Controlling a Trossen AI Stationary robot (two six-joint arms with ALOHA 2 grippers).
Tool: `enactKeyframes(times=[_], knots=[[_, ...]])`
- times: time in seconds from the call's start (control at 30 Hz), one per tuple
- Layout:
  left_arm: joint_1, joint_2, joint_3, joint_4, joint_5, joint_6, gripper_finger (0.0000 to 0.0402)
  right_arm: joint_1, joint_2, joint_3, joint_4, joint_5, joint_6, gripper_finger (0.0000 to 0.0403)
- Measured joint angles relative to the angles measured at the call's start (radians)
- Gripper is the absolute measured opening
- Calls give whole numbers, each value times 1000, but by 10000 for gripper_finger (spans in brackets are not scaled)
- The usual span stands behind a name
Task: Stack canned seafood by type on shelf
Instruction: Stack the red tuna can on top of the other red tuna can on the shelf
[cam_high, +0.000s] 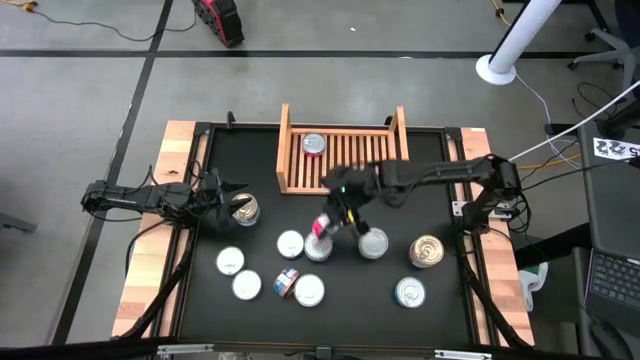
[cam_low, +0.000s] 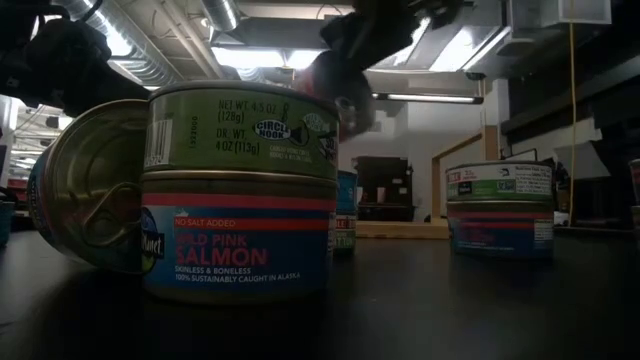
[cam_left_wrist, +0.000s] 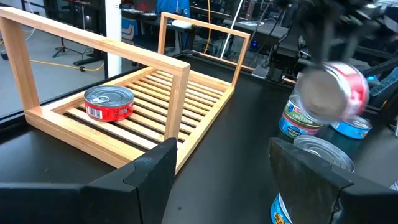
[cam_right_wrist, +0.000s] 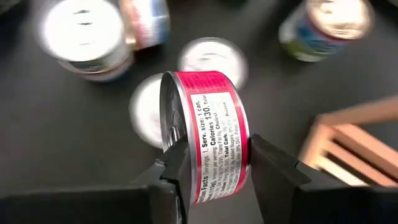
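Two dark jointed arms, each claw (cam_right_wrist: 214, 168) with black blocky fingers

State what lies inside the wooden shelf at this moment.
One red-labelled tin lies flat on the slats of the shelf, lid up. The right arm crosses over one corner in the high view, hiding part of the slats there.

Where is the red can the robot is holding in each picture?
High view: red can in the right gripper, just below the wooden shelf.
Low view: blurry red can at top centre, up in the air.
Left wrist view: red can at upper right, shelf at left.
Right wrist view: red can between the fingers, centre.
Shared landmark: the shelf.
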Motion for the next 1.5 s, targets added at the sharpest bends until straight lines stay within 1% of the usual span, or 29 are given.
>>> enactKeyframes(times=[0.1, 0.4, 0.5, 0.67, 0.83, 0.97, 1.1, 1.2, 1.33, 1.5], knots=[[0, 0, 0, 0, 0, 0, 249, -76, 0, 26, 27, 0, -18, 127], [0, 0, 0, 0, 0, 0, 249, -316, 9, 27, 184, -4, -18, 128], [0, 0, 0, 0, 0, 0, 249, -386, 25, 25, 233, -31, 1, 128], [0, 4, 0, 0, 0, 5, 249, -480, 82, 26, 323, -86, 88, 128], [0, 14, 0, 2, 0, 6, 249, -543, 160, 26, 402, -125, 220, 128], [0, 15, 0, 0, 0, 6, 249, -587, 211, 26, 427, -141, 310, 128], [0, 15, 0, 0, 0, 5, 249, -625, 247, 25, 434, -202, 415, 128], [0, 15, 0, 0, 0, 5, 249, -642, 274, 25, 436, -230, 499, 128], [0, 15, 0, 0, 0, 5, 249, -647, 305, 25, 454, -241, 600, 128], [0, 15, 0, 0, 0, 5, 249, -645, 336, 25, 456, -243, 626, 128]])
